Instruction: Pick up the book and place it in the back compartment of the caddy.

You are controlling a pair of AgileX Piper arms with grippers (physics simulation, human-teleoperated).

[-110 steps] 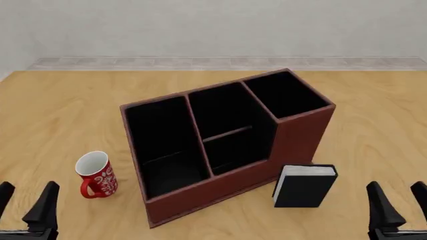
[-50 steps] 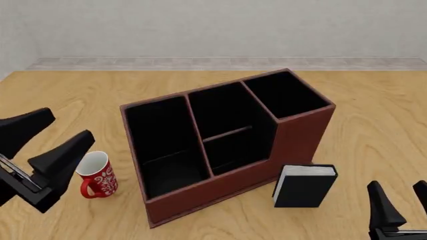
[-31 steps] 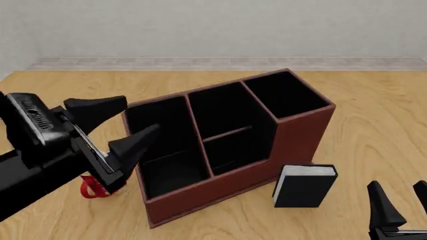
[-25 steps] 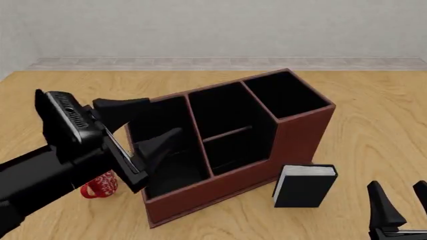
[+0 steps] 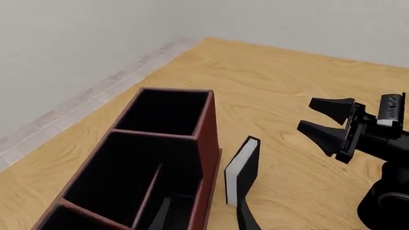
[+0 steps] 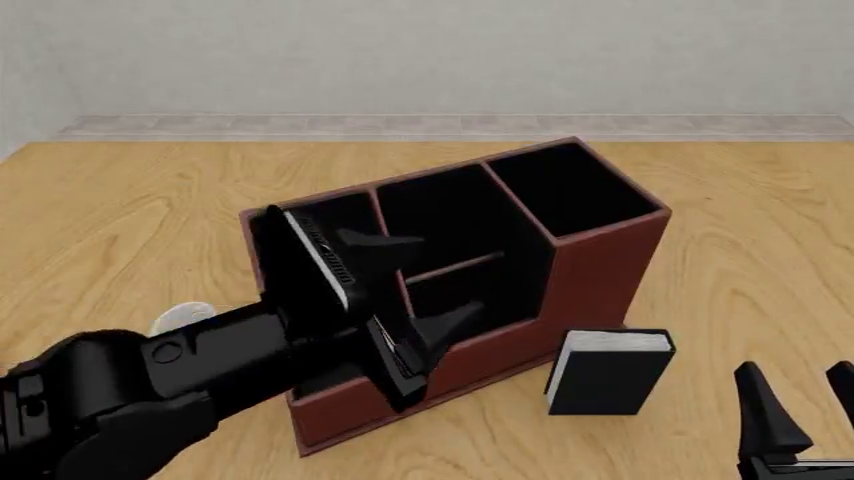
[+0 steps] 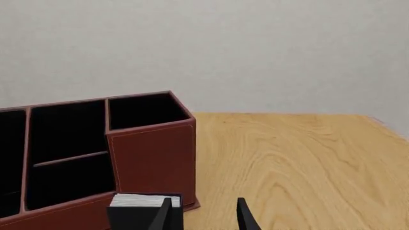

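Left claw (image 6: 427, 300) over caddy (image 6: 607, 265)

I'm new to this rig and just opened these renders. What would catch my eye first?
The left arm's open hand dominates the front view, reaching in from the left over the reddish-brown caddy in mid-table. Next comes the small black book, standing upright on the table just outside the caddy's near right corner, untouched. The right hand waits open at the table's near right edge.

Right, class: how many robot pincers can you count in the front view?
2: the left pincer hovers open over the box, and the right pincer waits open at the near right, beside the book.
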